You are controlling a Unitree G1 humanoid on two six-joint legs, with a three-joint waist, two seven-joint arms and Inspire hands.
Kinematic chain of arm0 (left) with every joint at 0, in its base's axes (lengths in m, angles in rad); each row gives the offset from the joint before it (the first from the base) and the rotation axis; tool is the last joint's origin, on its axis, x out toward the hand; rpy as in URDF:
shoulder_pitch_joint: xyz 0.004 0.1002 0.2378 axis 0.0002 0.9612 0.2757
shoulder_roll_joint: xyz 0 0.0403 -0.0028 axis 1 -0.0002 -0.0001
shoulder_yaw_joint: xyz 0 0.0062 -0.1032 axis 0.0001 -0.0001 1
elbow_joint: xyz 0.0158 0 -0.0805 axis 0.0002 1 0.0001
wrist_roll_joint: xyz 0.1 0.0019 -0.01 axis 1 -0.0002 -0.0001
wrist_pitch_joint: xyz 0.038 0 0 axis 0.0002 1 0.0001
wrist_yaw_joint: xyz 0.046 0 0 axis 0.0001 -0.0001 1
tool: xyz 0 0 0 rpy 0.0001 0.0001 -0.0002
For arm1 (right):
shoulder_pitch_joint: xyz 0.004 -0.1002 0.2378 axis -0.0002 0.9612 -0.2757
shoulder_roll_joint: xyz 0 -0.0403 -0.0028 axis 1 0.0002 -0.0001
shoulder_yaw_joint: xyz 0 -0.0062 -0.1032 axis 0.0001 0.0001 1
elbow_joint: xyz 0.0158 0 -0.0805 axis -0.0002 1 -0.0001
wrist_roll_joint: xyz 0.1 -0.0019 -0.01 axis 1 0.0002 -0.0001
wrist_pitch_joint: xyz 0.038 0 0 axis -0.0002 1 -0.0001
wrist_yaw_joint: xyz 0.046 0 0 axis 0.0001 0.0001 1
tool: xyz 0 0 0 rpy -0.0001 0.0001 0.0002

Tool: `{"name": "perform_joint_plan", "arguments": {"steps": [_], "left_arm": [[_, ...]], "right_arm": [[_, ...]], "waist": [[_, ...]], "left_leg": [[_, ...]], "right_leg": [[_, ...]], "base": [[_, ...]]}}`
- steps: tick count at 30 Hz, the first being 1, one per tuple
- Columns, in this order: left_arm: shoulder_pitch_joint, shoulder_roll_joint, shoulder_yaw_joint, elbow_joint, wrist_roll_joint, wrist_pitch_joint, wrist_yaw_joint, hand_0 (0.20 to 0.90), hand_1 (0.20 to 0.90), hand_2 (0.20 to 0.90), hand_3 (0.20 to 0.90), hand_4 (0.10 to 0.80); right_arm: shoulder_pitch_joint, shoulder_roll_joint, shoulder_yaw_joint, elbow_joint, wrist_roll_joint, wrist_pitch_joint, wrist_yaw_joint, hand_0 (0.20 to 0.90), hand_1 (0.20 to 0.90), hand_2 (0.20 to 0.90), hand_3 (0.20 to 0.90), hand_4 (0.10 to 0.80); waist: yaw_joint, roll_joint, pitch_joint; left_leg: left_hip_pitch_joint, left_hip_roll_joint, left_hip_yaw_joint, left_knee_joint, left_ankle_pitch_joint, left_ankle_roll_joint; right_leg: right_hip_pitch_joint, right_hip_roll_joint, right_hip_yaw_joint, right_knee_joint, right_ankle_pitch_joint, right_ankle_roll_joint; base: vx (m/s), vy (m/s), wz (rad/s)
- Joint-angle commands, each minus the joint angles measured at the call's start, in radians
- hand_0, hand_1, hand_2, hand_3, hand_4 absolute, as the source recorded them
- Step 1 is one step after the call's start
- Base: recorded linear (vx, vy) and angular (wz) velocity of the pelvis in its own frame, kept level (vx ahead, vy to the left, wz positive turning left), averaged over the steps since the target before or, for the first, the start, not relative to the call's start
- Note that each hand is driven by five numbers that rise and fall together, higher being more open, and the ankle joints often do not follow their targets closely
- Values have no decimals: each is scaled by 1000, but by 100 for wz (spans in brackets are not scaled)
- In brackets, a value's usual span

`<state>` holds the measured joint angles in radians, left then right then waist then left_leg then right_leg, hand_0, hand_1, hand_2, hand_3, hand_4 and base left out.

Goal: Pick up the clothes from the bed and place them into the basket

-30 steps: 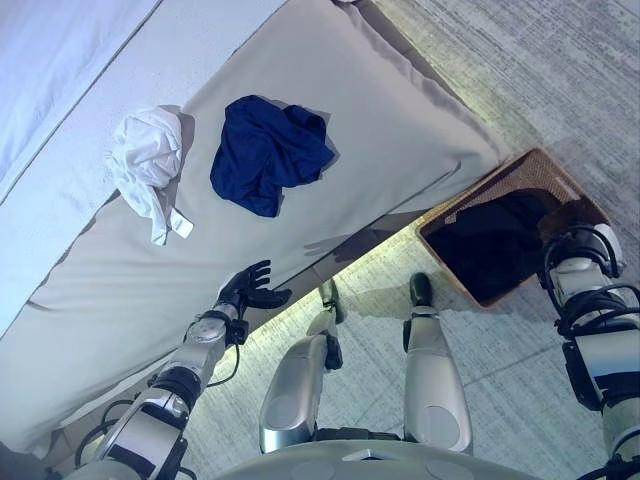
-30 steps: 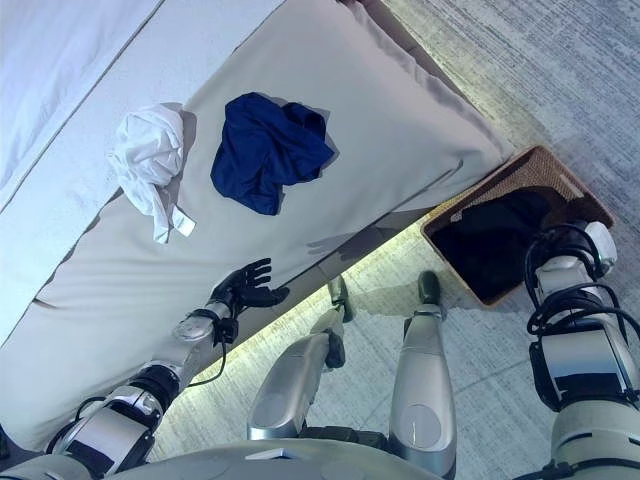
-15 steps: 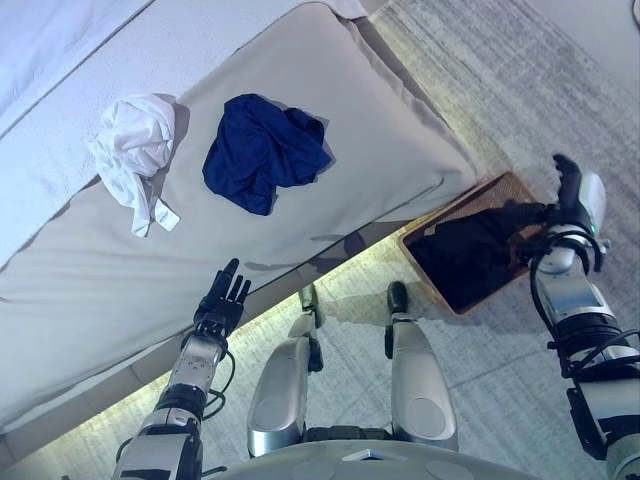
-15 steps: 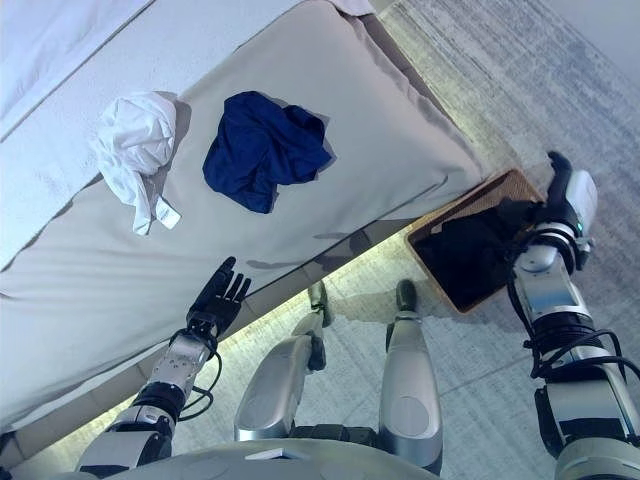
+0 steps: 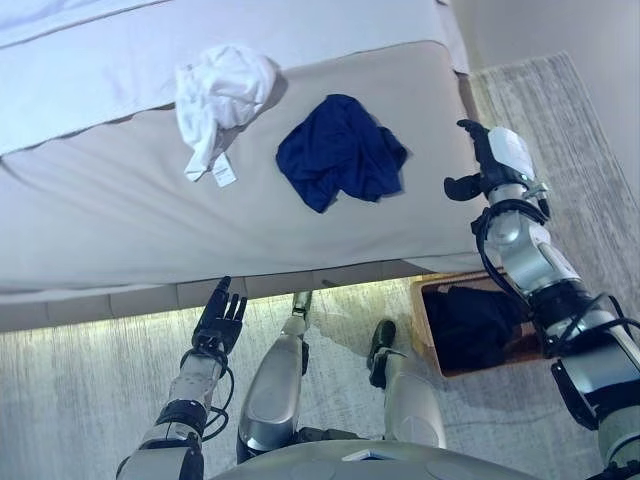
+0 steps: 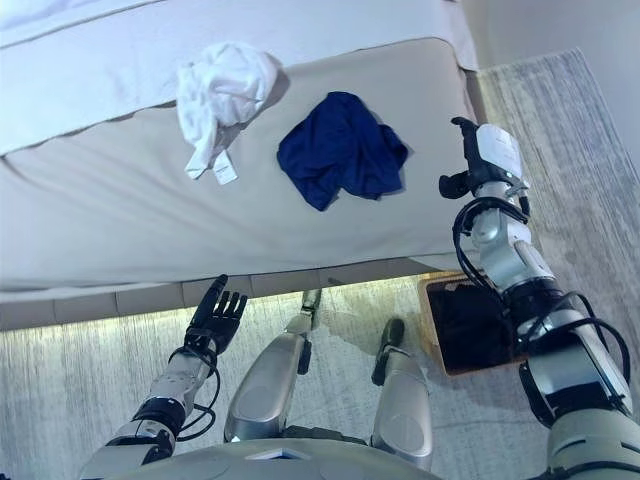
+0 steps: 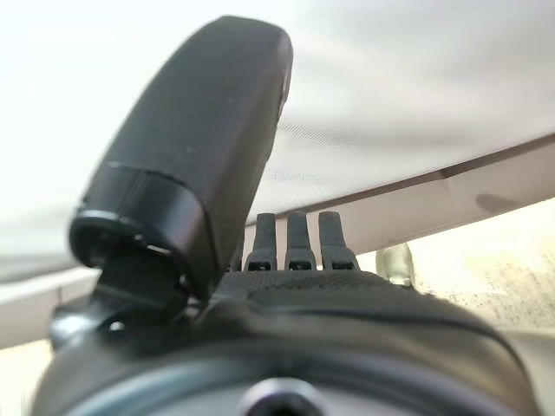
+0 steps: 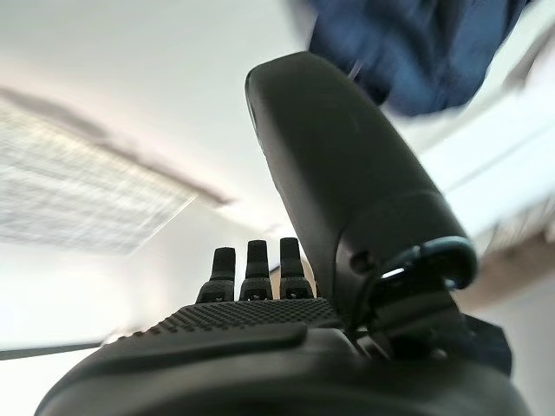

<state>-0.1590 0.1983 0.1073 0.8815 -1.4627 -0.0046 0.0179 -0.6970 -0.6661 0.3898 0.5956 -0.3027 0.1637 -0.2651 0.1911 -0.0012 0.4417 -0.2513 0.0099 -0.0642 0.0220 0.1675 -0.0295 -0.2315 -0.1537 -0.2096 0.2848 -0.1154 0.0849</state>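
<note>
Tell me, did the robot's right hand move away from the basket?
Yes. The right hand was down at the basket before; now it is raised over the bed's corner, close to the navy clothes.

**Grey carpet, plain wall, a band of warm light**

A grey carpet [image 5: 70, 400] with fine, streaky lines in its weave covers the floor across the lower part of the head views. It also runs up the right side, where its streaks lie at a slant. In the upper right corner the carpet meets a plain, pale wall [image 5: 560, 25] along a straight edge. A band of yellowish light [image 5: 100, 325] lies on the carpet at mid-height in the view, brightest at its upper edge and fading into grey lower down. The right wrist view shows a streaked patch of the same carpet, blurred.
</note>
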Motion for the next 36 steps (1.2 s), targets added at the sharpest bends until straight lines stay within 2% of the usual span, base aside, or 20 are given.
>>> {"name": "perform_joint_plan", "arguments": {"steps": [1, 7, 9, 10, 17, 21, 22, 23, 24, 29, 32, 34, 35, 36], "left_arm": [[-16, 73, 8, -16, -6, -33, -2, 900, 900, 900, 900, 800], [-71, 91, -69, -73, 24, -19, -47, 900, 900, 900, 900, 800], [-72, 90, -92, -92, 39, -13, -64, 900, 900, 900, 900, 800], [-66, 87, -105, -98, 47, -11, -66, 900, 900, 900, 900, 800], [-35, 90, -162, -102, 82, -11, -106, 900, 900, 900, 900, 800], [-17, 100, -176, -95, 75, -5, -131, 900, 900, 900, 900, 800], [-15, 102, -177, -93, 76, -4, -135, 900, 900, 900, 900, 800], [-10, 105, -179, -90, 83, -1, -139, 900, 900, 900, 900, 800], [-9, 106, -179, -89, 86, 0, -140, 900, 900, 900, 900, 800], [21, 107, -184, -87, 102, -15, -160, 900, 900, 900, 900, 800], [44, 103, -167, -103, 140, -27, -151, 900, 900, 900, 900, 800], [51, 103, -154, -108, 165, -31, -137, 900, 900, 900, 900, 800], [48, 104, -151, -108, 175, -33, -128, 900, 900, 900, 900, 800], [49, 104, -149, -108, 179, -32, -126, 900, 900, 900, 900, 800]], "right_arm": [[-212, -4, 66, 57, 5, 29, -61, 900, 900, 900, 900, 800], [-383, 44, 132, 279, 117, 115, -58, 900, 900, 900, 900, 800], [-431, 52, 140, 373, 139, 146, -34, 900, 900, 900, 900, 800], [-448, 54, 143, 416, 148, 165, -18, 900, 900, 900, 900, 800], [-530, 43, 180, 607, 97, 309, 100, 900, 900, 900, 900, 800], [-556, 30, 210, 641, 101, 330, 171, 900, 900, 900, 900, 800], [-562, 30, 213, 643, 108, 330, 171, 679, 679, 679, 642, 542], [-568, 29, 217, 644, 122, 315, 152, 300, 300, 300, 200, 100], [-570, 30, 218, 645, 134, 304, 135, 300, 300, 300, 200, 100], [-586, 42, 182, 512, 275, 74, -133, 300, 300, 300, 200, 100], [-520, 25, 123, 259, 304, -21, -246, 300, 300, 300, 200, 100], [-460, -1, 60, 90, 291, -65, -276, 300, 300, 300, 200, 100], [-418, -19, 2, -27, 271, -62, -273, 300, 300, 300, 200, 100], [-405, -23, -13, -58, 266, -66, -274, 300, 300, 300, 200, 100]], "waist": [[32, -86, 23], [113, -92, 78], [139, -80, 78], [152, -71, 78], [197, -30, 78], [211, -12, 78], [212, -10, 78], [213, -9, 78], [213, -9, 78], [190, -23, 78], [155, -53, 78], [127, -72, 78], [106, -82, 78], [101, -84, 78]], "left_leg": [[-7, -96, -1, 175, -233, 78], [-140, -119, -44, 292, -250, 97], [-203, -127, -66, 324, -248, 102], [-209, -127, -78, 337, -276, 101], [-341, -142, -115, 363, -243, 104], [-395, -147, -128, 377, -230, 100], [-403, -146, -129, 381, -230, 100], [-412, -146, -131, 383, -229, 99], [-415, -145, -132, 383, -228, 99], [-399, -134, -133, 379, -240, 97], [-341, -119, -114, 360, -256, 99], [-279, -104, -93, 334, -264, 100], [-261, -97, -76, 315, -239, 102], [-249, -95, -72, 310, -240, 102]], "right_leg": [[52, 36, -52, -185, 148, -28], [-32, 12, -106, -62, 127, -24], [-94, -3, -128, 8, 110, -28], [-110, -6, -122, 47, 79, -19], [-253, -29, -152, 170, 38, -24], [-305, -34, -166, 212, 21, -27], [-315, -35, -167, 220, 18, -27], [-325, -34, -166, 222, 16, -26], [-328, -33, -166, 222, 16, -26], [-314, -12, -147, 193, 24, -15], [-263, 2, -127, 152, 37, -7], [-211, 13, -107, 112, 47, -2], [-192, 16, -109, 76, 77, -9], [-181, 18, -105, 69, 78, -8]], "base": [[69, 135, 30], [0, 85, 30], [39, 135, 25], [81, 111, 33], [-9, 72, 19], [-32, -7, 10], [0, 0, 0], [-17, -27, 3], [-26, -65, 0], [-34, -65, -11], [-27, -95, -27], [-52, -88, -42], [-88, -51, -34], [-88, -88, -29]]}}
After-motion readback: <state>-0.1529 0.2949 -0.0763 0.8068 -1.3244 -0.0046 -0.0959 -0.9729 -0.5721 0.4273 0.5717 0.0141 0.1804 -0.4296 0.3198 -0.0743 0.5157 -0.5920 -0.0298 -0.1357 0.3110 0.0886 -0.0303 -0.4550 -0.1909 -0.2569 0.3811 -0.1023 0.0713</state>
